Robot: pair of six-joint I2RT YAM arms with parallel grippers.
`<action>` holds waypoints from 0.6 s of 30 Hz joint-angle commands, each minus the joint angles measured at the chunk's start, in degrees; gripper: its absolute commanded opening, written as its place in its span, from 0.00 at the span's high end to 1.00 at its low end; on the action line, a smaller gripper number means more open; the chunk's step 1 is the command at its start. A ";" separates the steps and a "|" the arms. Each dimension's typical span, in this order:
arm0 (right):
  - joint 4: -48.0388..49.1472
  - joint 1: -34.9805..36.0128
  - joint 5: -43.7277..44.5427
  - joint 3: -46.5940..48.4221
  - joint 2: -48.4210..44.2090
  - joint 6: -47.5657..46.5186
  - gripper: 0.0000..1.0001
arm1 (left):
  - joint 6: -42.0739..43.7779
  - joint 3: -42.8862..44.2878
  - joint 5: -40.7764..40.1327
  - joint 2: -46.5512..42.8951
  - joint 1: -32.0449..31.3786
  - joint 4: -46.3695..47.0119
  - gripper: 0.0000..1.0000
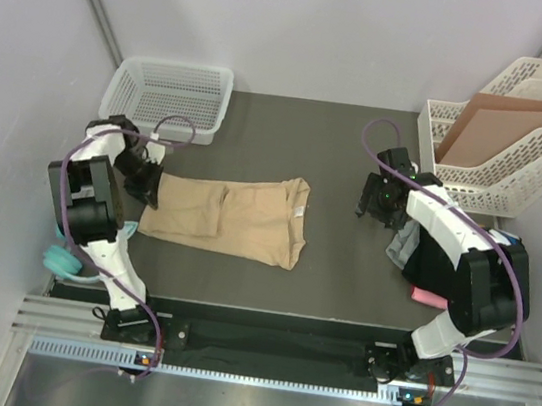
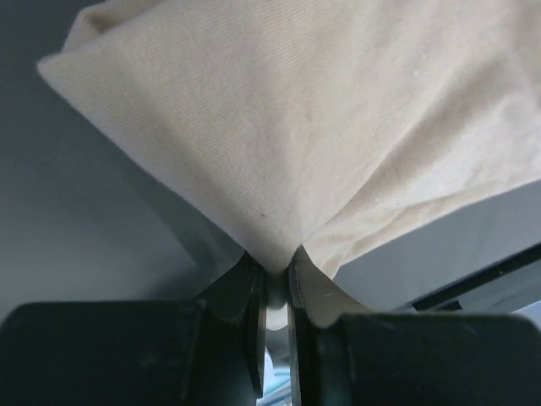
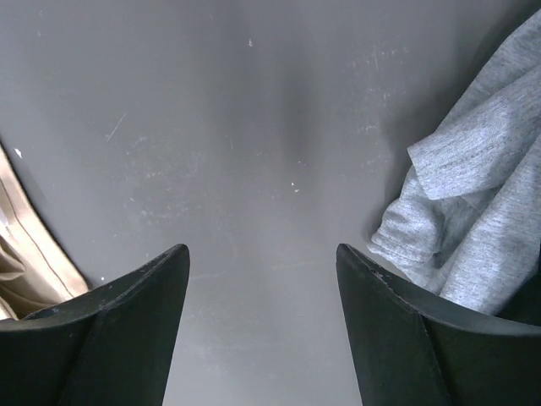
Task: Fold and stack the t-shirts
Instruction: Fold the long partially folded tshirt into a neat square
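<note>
**Tan shirt pinched at its left end**

The plain tan cloth t-shirt (image 1: 233, 220) lies part-folded at mid-frame in the top view. Its left end is hidden under the left fingers (image 2: 254, 309), which are clamped narrow on a fold of it. At the right, the arm covers much of a heap of grey, black and pink shirts (image 1: 404, 246). The right fingers (image 3: 127, 326) gape wide and hold nothing above the dark grey surface (image 1: 339, 152), which has pale walls around it.

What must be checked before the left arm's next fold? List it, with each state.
1. Grip: left claw shut on the tan cloth t-shirt: ok.
2. Number of layers pinched: cannot tell.
3. Other arm: right claw open and empty: ok.
4. Clearance: right claw off the tan cloth t-shirt: ok.
5. Separation: crumpled grey cloth shirt lies apart from the tan one: ok.
</note>
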 commanded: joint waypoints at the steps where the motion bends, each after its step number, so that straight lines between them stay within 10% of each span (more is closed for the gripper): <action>1: 1.07 0.77 0.21 1.09 -2.61 0.18 0.30 | 0.65 6.09 1.36 -6.02 -2.86 -9.19 0.94; 18: 1.94 0.68 0.04 -1.28 -5.07 -0.61 0.29 | -13.77 16.82 4.62 -10.77 -29.66 -13.34 0.93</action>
